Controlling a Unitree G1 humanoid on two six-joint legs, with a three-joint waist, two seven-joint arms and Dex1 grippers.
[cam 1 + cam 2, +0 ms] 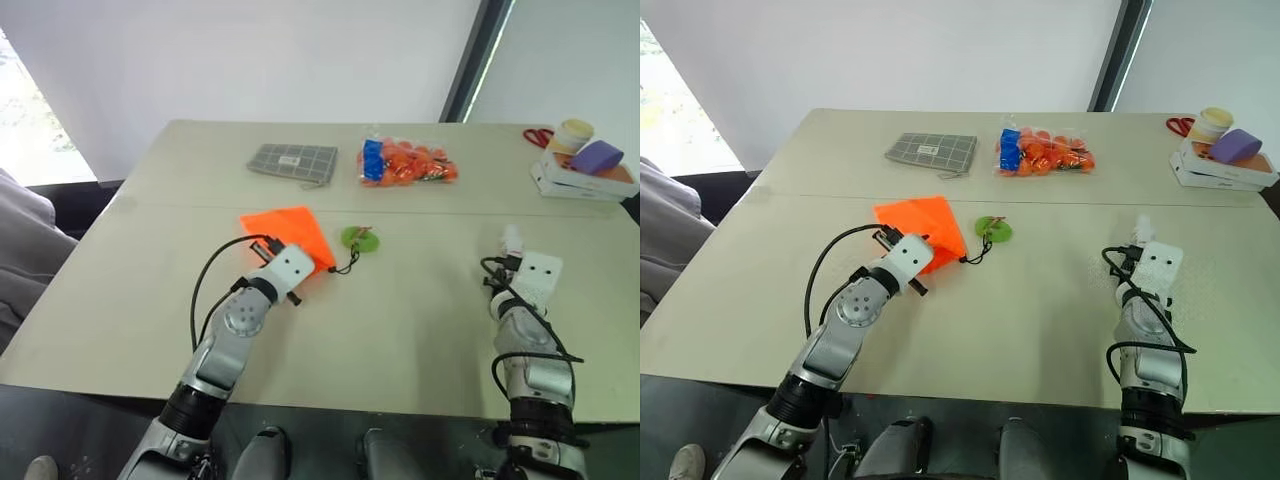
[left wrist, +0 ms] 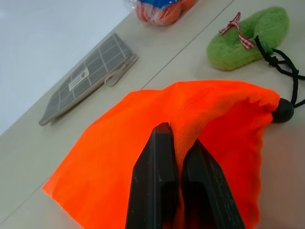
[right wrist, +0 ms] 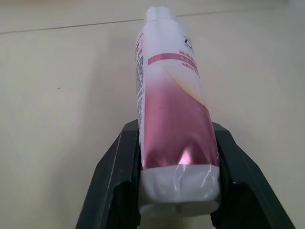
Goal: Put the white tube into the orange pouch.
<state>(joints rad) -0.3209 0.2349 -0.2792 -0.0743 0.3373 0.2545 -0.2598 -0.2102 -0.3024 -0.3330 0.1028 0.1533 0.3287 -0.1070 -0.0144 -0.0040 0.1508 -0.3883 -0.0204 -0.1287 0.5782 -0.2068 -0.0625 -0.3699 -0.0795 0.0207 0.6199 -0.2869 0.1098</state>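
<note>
Left gripper (image 2: 174,143): my two black fingers are pressed together with a fold of the orange pouch (image 1: 290,235) pinched between them; in the left eye view this sits a little left of the frame's centre.

Orange pouch: partly lifted off the beige table (image 1: 400,320) by my left gripper, its gathered mouth pointing toward the frame's centre, where a black cord (image 2: 286,71) runs out through a round black stopper.

Green tag (image 1: 360,238): fuzzy, round, with a small checked bow, lying on the table just right of the pouch at the end of the cord.

Right gripper (image 3: 176,157): my fingers sit on either side of the white tube (image 3: 171,109), touching its pinkish-red lower half, so I am pinching it near its flat end.

White tube: held in my right gripper at the right of the left eye view, its white tip poking out past the wrist, well apart from the pouch; it lies low over the table, though I cannot tell whether it rests on it.

Far edge, upper centre: a grey checked pouch (image 1: 292,162) and beside it a clear bag of orange and blue items (image 1: 405,163).

Upper right corner: a white box (image 1: 580,180) with a purple thing and a small jar on it, red scissors (image 1: 537,135) just beside.
</note>
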